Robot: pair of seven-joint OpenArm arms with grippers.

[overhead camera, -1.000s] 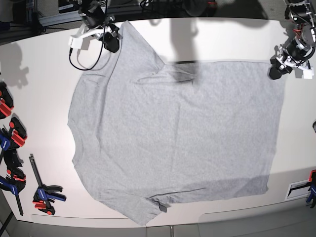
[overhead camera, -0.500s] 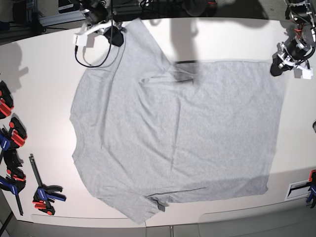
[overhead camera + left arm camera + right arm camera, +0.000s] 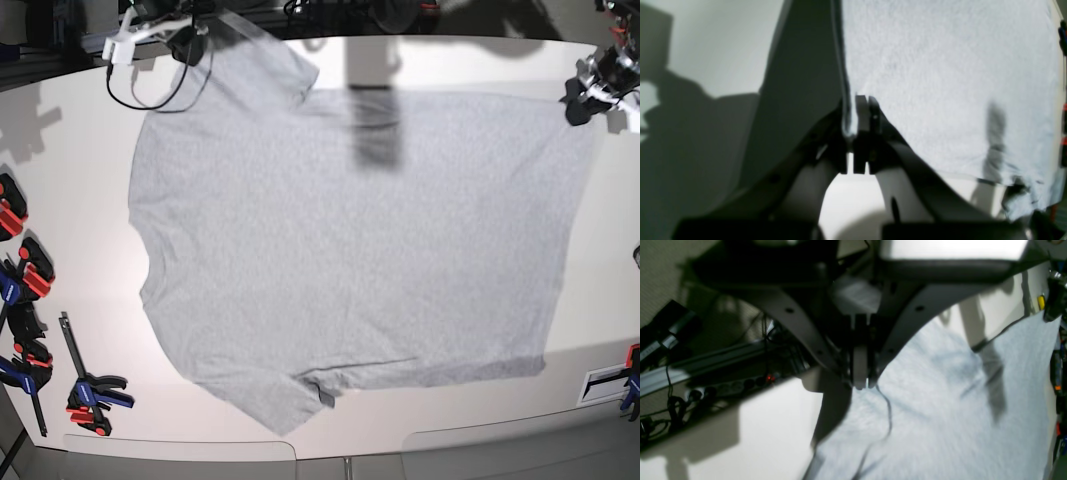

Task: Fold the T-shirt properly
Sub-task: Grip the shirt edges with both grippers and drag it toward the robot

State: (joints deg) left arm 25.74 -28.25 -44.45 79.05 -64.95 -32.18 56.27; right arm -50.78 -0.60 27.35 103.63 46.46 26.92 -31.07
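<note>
The light grey T-shirt (image 3: 350, 240) lies spread over the white table (image 3: 70, 200), plain side up, with its far edge raised off the surface. My right gripper (image 3: 187, 45) is at the far left and is shut on the shirt's far sleeve. In the right wrist view, that gripper (image 3: 862, 385) pinches the fabric (image 3: 940, 406) between closed fingers. My left gripper (image 3: 580, 103) holds the far right hem corner. The left wrist view shows this gripper (image 3: 857, 133) shut on the cloth edge, with the T-shirt (image 3: 940, 83) stretching away to the right.
Several red, blue and black clamps (image 3: 30, 330) lie along the table's left edge, and another clamp (image 3: 630, 385) sits at the right edge. A black cable (image 3: 140, 95) loops under the right arm. Rails and a power strip (image 3: 723, 386) lie beyond the far edge.
The left gripper has shut on the hem corner. Both grippers have moved toward the far edge, lifting and stretching the shirt's far side. The crease near the sleeve has smoothed out.
</note>
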